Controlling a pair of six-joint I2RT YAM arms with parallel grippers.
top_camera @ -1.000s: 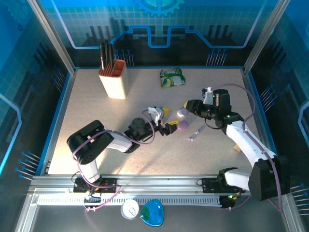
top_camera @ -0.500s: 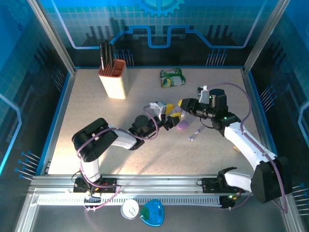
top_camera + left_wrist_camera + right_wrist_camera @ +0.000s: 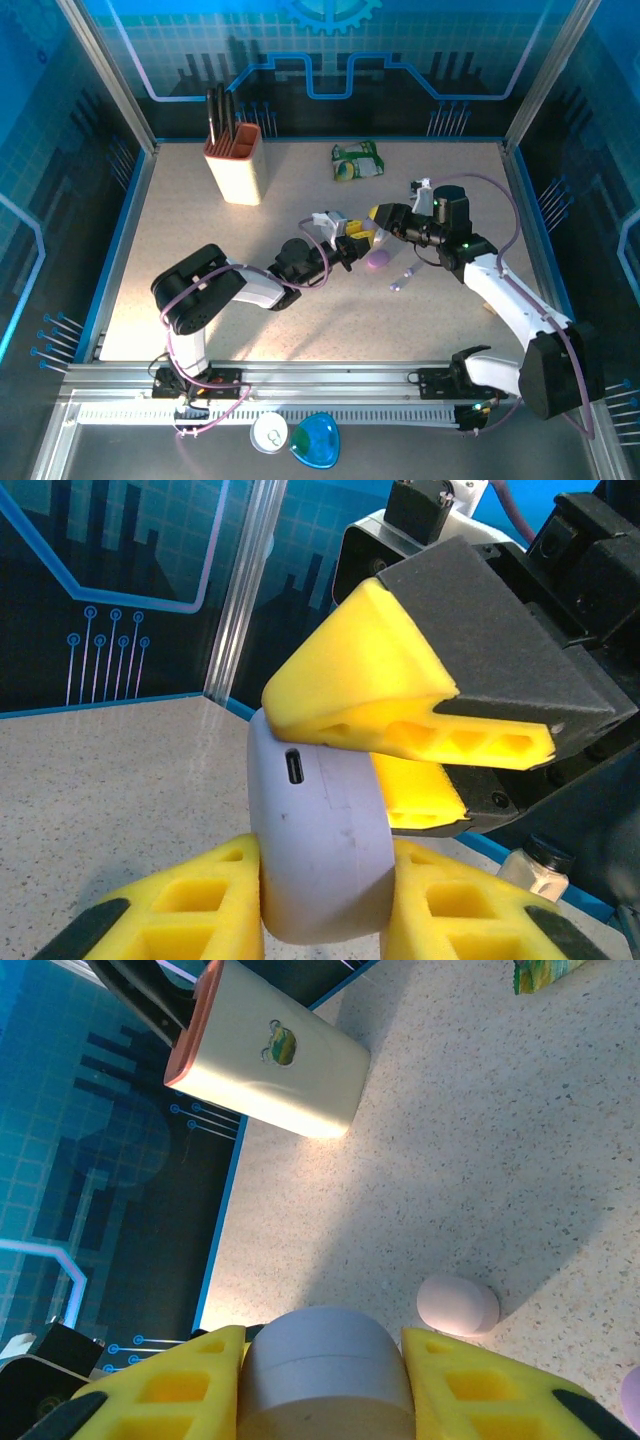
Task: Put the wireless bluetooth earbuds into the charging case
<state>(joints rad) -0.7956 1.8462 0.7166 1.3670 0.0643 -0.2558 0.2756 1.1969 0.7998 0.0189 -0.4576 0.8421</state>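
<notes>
Left wrist view: the case is grasped by both the left gripper and the right gripper. Earbuds are seen on the worktop beside the right gripper, the nearer one.

The case sits mid-table between my claws: left gripper on its left, right gripper on its right. A second case lies just nearer me, and the knife block stands far back-left.
</notes>
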